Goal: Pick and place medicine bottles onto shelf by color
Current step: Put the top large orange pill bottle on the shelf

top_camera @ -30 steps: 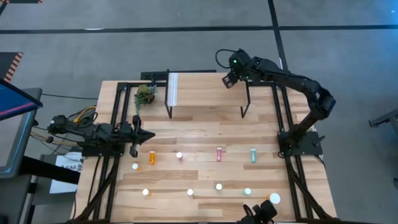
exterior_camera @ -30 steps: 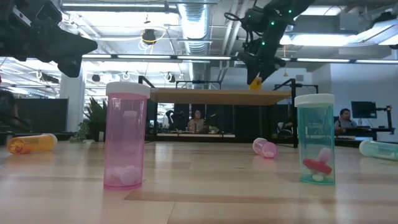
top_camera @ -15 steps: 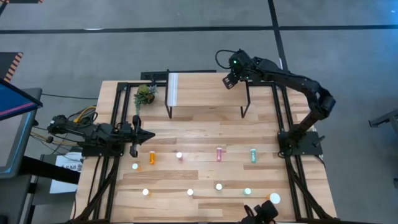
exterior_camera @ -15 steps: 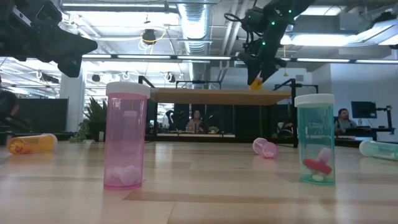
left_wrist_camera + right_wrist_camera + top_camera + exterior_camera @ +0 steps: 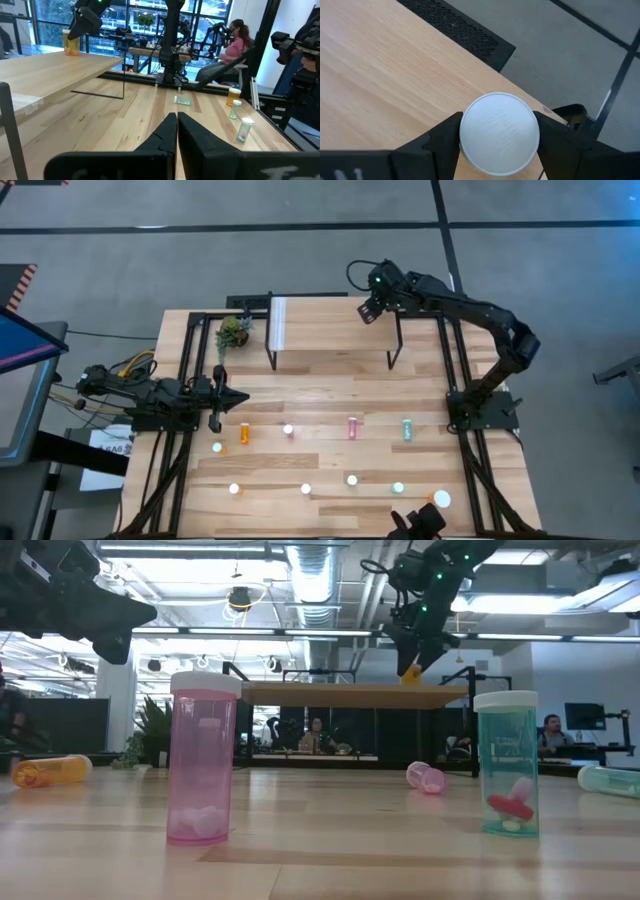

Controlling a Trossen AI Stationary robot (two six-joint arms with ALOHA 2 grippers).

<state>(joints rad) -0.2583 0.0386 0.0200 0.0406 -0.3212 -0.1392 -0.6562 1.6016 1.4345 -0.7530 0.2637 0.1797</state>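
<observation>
Currently right gripper clamped on white-capped orange bottle over shelf far right corner, left gripper closed, parked at table's left.

Shelf top lying mostly bare; right end effector w/ orange bottle occupying its right end. Bottles standing or lying in two rows across front of table; middle strip staying open. Plant blocking left of shelf.
</observation>
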